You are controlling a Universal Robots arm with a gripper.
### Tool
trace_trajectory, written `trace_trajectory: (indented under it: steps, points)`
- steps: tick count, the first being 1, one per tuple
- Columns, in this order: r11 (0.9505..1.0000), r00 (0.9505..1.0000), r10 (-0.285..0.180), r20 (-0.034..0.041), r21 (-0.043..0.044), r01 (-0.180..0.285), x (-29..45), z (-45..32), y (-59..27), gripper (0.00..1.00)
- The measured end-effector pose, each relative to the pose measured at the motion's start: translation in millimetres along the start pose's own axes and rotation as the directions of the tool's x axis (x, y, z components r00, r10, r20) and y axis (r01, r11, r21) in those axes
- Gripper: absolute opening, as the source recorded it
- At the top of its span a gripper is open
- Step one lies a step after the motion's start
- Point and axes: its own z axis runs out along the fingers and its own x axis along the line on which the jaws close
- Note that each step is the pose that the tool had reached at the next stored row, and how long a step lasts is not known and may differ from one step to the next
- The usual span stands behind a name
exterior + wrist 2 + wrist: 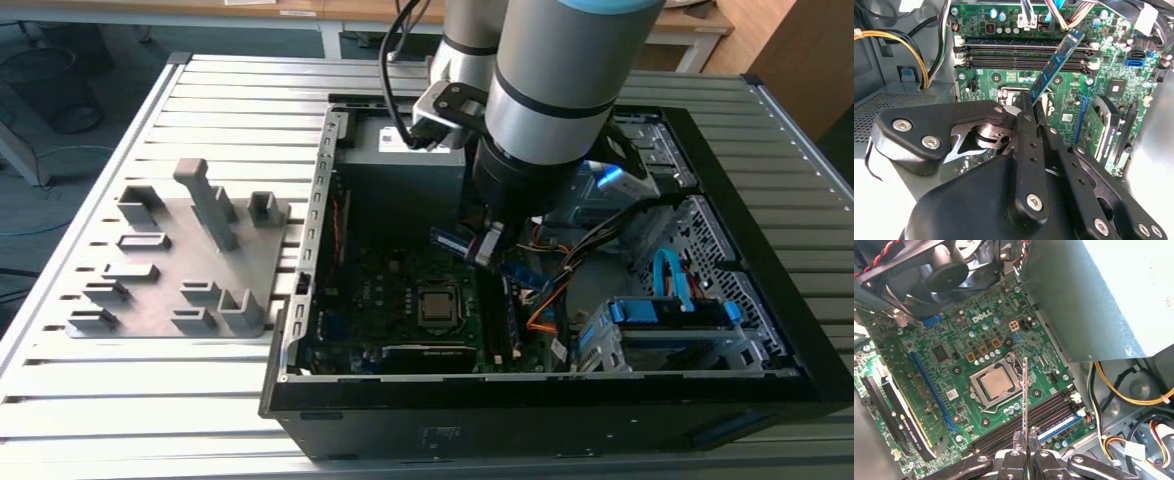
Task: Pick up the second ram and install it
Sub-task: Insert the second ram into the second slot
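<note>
Tool point(1032, 107) is pressed together on the second ram point(1056, 65), pinching it near the middle. The rest of the stick pokes out on both sides of the fingertips, clear of the motherboard point(1004, 22).

Second wrist view shows the ram's flat face with chips and label, lying at an angle across the DIMM slots point(1004, 50), not seated.

First wrist view shows the ram point(1025, 400) edge-on as a thin strip rising from the tool point(1025, 441), beside the CPU socket point(996, 385) and above the slots point(1004, 432).

Exterior view shows the tool point(487, 246) down inside the open PC case point(534, 410) on the desk point(227, 90). The grey fixture plate point(187, 260) sits well apart, toward the desk edge on the exterior view's left.
</note>
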Motion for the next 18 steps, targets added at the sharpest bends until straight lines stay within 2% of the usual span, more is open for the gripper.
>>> trace_trajectory:
  steps: [3,5,18]
  points:
    - [0.9999,0.9999,0.015,0.0002,0.0012,-0.015,0.0,0.0,0.0,0.14]
    - [0.9989,0.9989,0.047,0.0012,0.0035,-0.047,0.0,0.2,0.0,0.14]
    - [0.9937,0.9938,0.112,0.0038,0.0077,-0.112,0.0,0.6,0.0,0.14]
